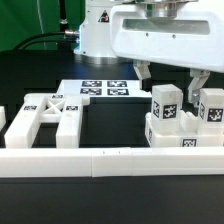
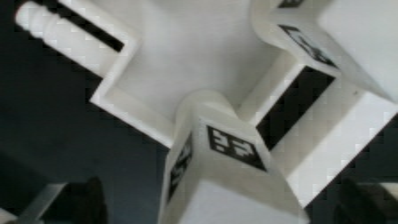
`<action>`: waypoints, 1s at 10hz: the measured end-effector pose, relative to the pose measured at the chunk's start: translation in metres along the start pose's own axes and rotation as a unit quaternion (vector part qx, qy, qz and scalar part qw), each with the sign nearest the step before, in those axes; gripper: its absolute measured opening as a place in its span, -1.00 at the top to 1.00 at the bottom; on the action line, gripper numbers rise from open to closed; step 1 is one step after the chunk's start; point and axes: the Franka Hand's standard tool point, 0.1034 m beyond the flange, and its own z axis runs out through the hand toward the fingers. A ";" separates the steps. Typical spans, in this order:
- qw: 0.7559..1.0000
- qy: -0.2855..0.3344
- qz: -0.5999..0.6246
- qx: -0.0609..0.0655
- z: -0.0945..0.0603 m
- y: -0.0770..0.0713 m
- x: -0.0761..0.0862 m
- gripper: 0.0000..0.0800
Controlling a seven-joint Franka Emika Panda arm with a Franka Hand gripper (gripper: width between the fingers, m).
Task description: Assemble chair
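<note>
The chair is in loose glossy white pieces. The X-braced frame [image 1: 50, 115] lies flat at the exterior view's left. The seat slab [image 1: 178, 134] stands at the right with two short square posts [image 1: 165, 103] [image 1: 212, 108] on it, each tagged. My gripper [image 1: 170, 80] hangs open just above the left post, with its fingers [image 1: 144, 72] spread wide. In the wrist view the tagged post [image 2: 222, 150] stands up between my dark fingers [image 2: 63, 195], in front of the white slab [image 2: 178, 70]. My gripper [image 2: 214, 208] holds nothing.
The marker board [image 1: 104, 90] lies flat behind the parts, in front of the arm's base. A long low white rail [image 1: 100, 160] runs across the front. The table top is black.
</note>
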 end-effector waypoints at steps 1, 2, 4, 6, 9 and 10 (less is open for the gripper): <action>0.999 0.002 -0.050 0.001 0.000 0.000 0.000 -0.62; 0.996 0.003 -0.087 0.001 0.001 0.000 0.000 -0.62; 0.987 0.003 -0.159 0.002 0.001 -0.001 -0.002 -0.62; 0.973 0.003 -0.232 0.001 0.001 -0.001 -0.001 -0.62; 0.946 0.004 -0.324 0.000 0.001 0.000 0.000 -0.62; 0.935 0.004 -0.355 0.000 0.001 0.001 0.001 -0.62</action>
